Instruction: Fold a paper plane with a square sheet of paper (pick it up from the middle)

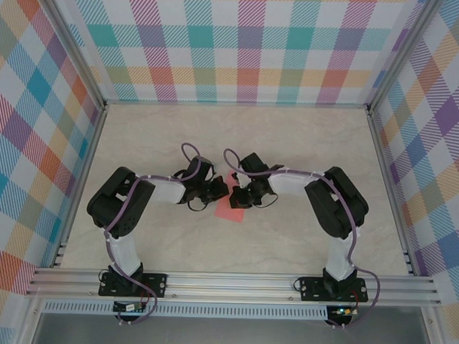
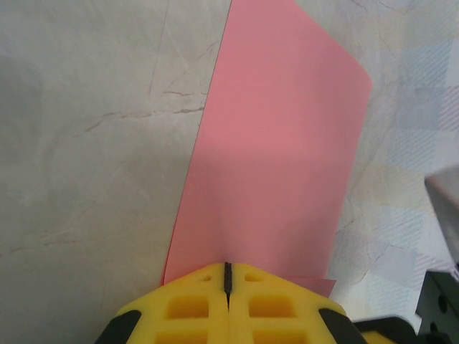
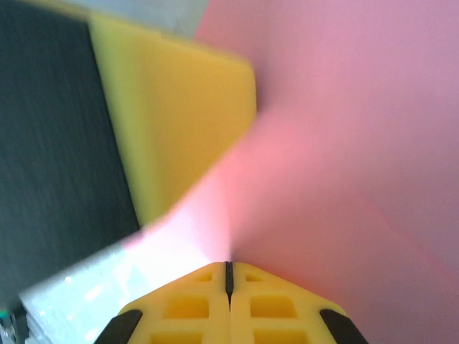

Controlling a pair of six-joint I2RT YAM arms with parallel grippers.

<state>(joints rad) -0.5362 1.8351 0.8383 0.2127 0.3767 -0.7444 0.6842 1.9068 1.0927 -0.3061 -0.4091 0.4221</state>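
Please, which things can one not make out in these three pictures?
Top view: the thin salmon-pink paper sheet is mostly hidden under the left gripper and right gripper; folds too small.
Left wrist view: yellow fingers cover its near edge.
Right wrist view: sheet blurred, cut off by edges.

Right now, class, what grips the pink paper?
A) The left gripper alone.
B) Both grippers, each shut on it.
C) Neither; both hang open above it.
B: the left gripper and the right gripper each have their jaws shut, pinching the pink paper, which bends at the right gripper.
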